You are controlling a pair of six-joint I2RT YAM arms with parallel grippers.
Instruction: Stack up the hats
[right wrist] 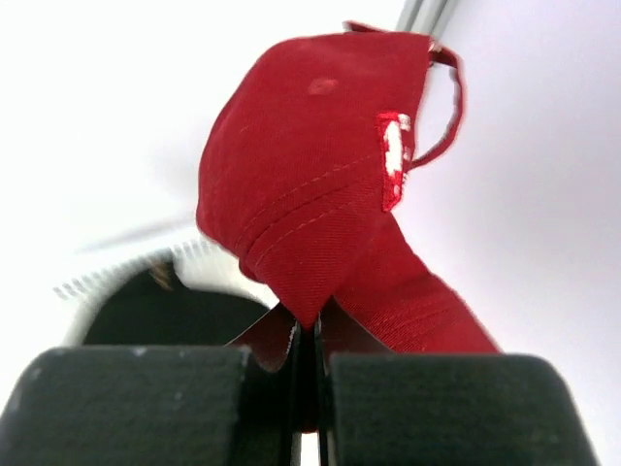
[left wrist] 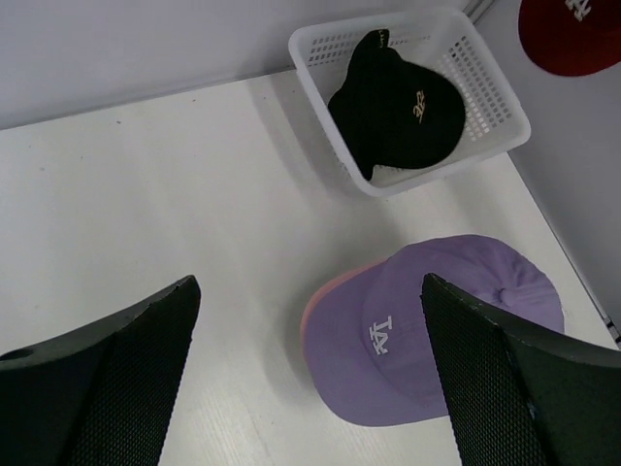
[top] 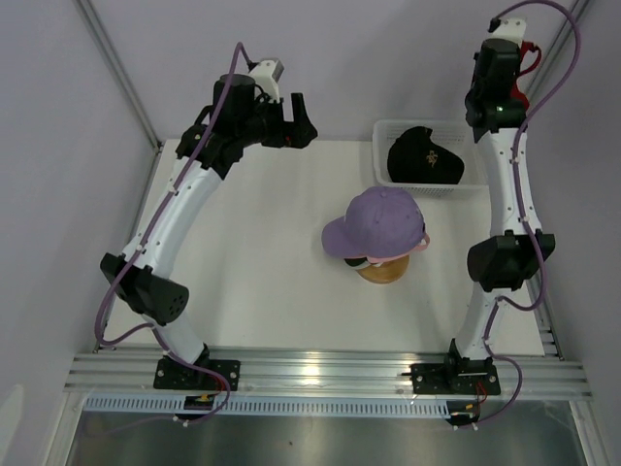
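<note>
Reaching toward the far right corner, the right arm [top: 506,184] rises along the right edge of the surface [top: 252,252], and its wrist is high beside the wall. The left arm [top: 189,199] bends in an arc over the far left part of the surface, with its wrist turned toward the middle.

The right wrist view shows the right fingers [right wrist: 146,408] pressed together, pinching a fold of the red cap [right wrist: 310,165]. The cap is up in the air, off the surface. From above, only a small red piece shows behind the wrist, and the grip itself is hidden.

The left wrist view shows the left fingers [left wrist: 107,388] spread wide, with nothing between them, over bare surface. This view also shows the logo on the lavender cap [top: 380,221], which the top view does not make clear.

The lavender cap sits on top of the pile on the round wooden stand [top: 380,276], with a pink brim [left wrist: 315,311] just under it. The black cap [top: 425,155] lies inside the white basket [top: 380,146] at the far side.
</note>
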